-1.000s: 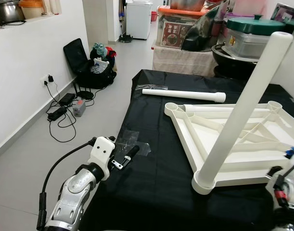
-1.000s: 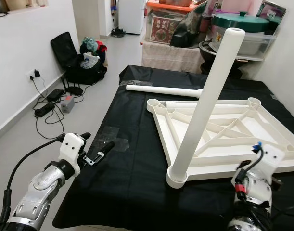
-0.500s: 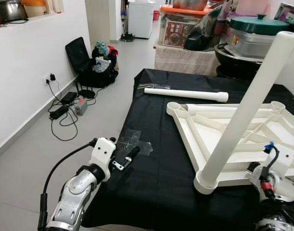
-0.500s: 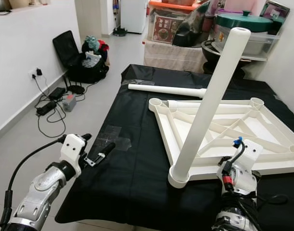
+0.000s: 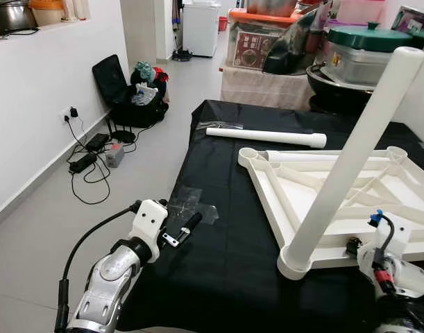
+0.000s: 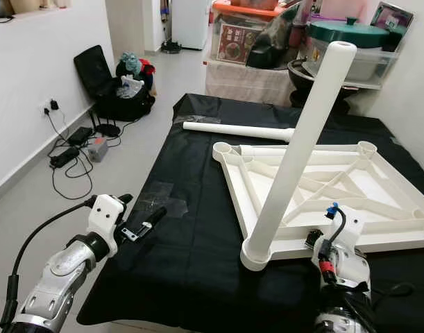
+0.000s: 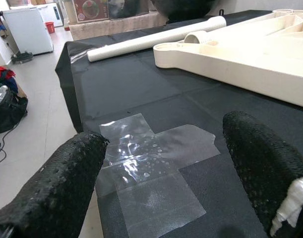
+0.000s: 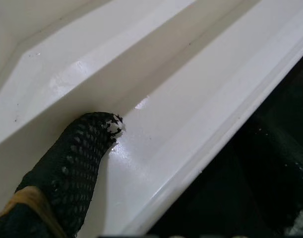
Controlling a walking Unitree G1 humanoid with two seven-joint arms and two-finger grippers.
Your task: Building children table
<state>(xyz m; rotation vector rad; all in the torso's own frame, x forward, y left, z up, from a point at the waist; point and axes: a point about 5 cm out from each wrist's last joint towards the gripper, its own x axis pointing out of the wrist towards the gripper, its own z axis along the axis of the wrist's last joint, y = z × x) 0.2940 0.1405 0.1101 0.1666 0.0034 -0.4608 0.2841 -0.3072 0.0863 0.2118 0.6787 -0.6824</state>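
1. One leg point(image 6: 295, 149) socketed upright-tilted in near corner of upturned white tabletop point(image 6: 378, 201) on black-draped bench point(image 6: 198, 229); second leg point(image 6: 236, 130) lying loose beyond it.
2. Left end effector point(image 7: 161, 163) spread wide, empty, hovering over clear tape patch point(image 7: 151, 168).
3. Right end effector point(image 8: 106, 131) pressed against tabletop's near rim; one finger visible, opening cannot tell.
4. Risk, judged: pushing rim could slide tabletop or lever the leaning leg out of its socket.
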